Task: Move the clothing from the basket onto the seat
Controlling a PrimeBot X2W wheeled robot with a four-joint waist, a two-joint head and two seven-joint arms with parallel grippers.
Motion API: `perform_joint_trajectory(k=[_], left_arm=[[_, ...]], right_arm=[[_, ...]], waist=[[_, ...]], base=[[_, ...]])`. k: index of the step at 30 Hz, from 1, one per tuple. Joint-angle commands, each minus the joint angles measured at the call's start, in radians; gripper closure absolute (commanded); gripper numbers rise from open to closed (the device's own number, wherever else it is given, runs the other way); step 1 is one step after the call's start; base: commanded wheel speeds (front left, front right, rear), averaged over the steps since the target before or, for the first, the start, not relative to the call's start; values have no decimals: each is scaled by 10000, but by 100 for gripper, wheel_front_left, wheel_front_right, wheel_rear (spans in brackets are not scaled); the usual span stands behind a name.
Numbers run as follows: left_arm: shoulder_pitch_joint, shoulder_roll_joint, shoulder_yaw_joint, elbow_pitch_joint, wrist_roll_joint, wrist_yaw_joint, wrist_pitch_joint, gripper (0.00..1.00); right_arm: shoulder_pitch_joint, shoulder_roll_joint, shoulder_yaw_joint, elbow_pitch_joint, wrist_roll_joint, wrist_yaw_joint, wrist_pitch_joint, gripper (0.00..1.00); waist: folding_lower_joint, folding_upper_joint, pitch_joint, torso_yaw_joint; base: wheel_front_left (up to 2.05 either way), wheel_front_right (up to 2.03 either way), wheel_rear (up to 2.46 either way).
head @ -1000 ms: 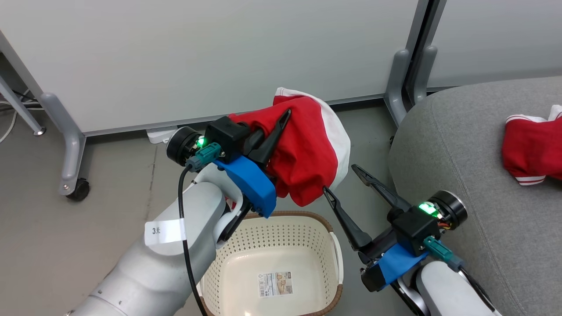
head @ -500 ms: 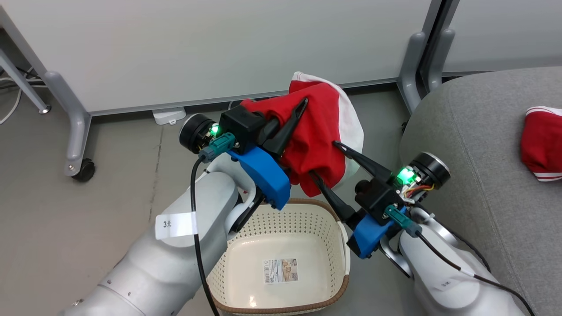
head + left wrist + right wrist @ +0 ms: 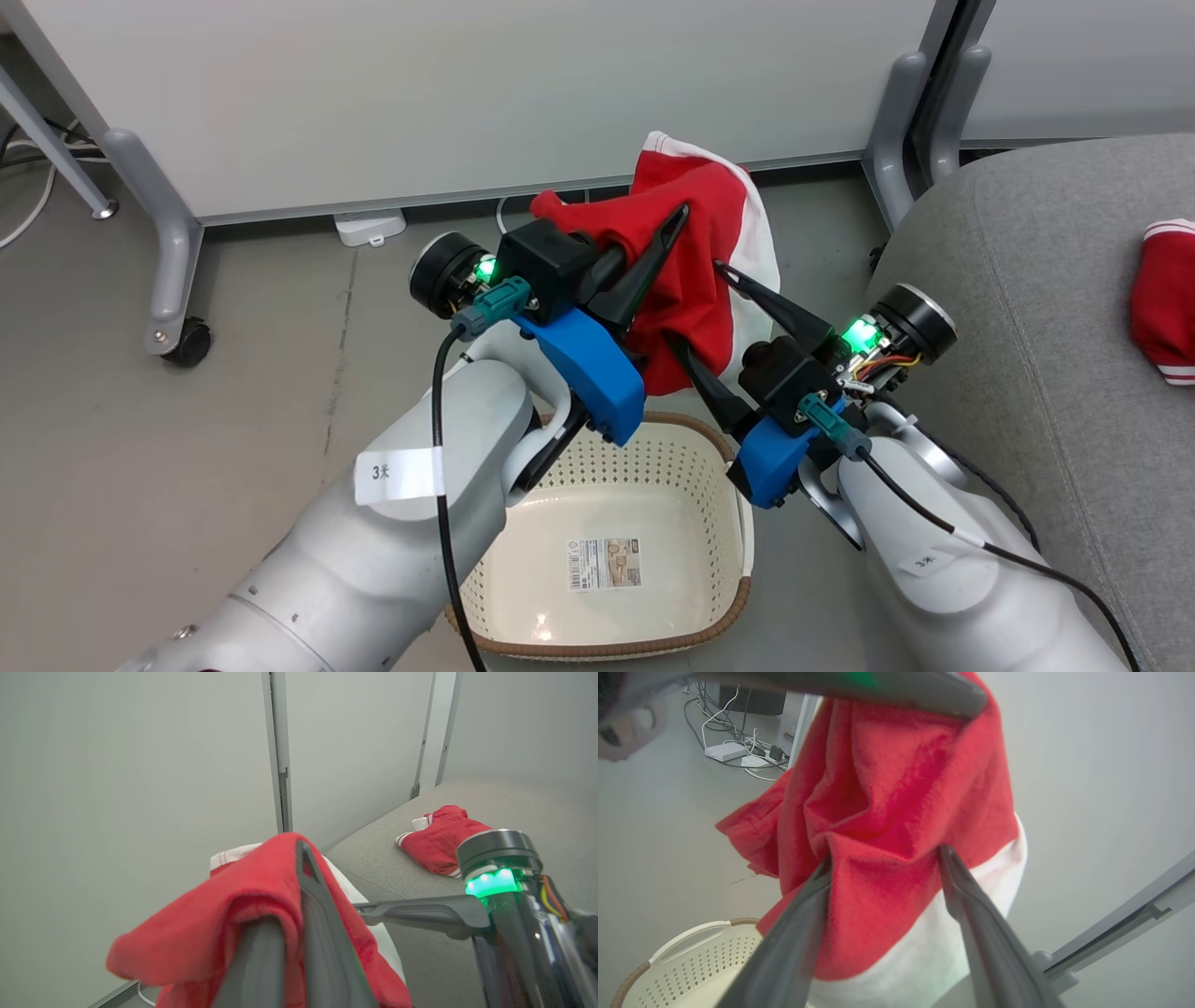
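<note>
My left gripper point(image 3: 679, 219) is shut on a red and white garment of the clothing point(image 3: 719, 210), which hangs in the air above the basket point(image 3: 644, 448). My right gripper point(image 3: 693, 302) is open, with one finger on each side of the cloth's hanging lower part point(image 3: 901, 765). In the right wrist view those fingers point(image 3: 886, 856) press into the red fabric without closing. The cream basket holds nothing but its label sticker. A second red garment point(image 3: 1167, 299) lies on the grey seat point(image 3: 1027, 327) at the far right, and the left wrist view also catches this second garment point(image 3: 439, 840).
Grey partition panels on wheeled legs point(image 3: 173, 271) stand behind the basket, with another leg point(image 3: 896, 121) by the seat's corner. A white power strip point(image 3: 369, 227) and cables lie on the floor at the wall. Bare grey floor stretches to the left.
The head view has shifted. My open right gripper moved left until its fingers straddle the hanging garment. My left gripper keeps its hold on the cloth.
</note>
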Motion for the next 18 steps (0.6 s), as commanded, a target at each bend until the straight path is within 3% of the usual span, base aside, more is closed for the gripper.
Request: perform_joint_trajectory(k=[1, 3, 4, 18], left_arm=[[-196, -2, -46, -7, -86, -15, -51, 100], [-209, -14, -88, -4, -94, -15, -51, 100], [-221, -15, -105, 4, -113, -15, -51, 100], [-213, 37, -157, 79, -195, -15, -51, 100]], right_arm=[[-208, 105, -69, 131, -74, 1, -37, 0], [-277, 155, -129, 241, -57, 1, -37, 5], [-294, 178, -156, 318, -36, 1, -37, 100], [-368, 339, -151, 499, 231, 1, -37, 100]], waist=[[-1, 0, 23, 13], [-1, 0, 38, 20], [-1, 0, 40, 23], [-1, 0, -1, -20]], base=[[0, 0, 0], [0, 0, 0], [0, 0, 0], [0, 0, 0]])
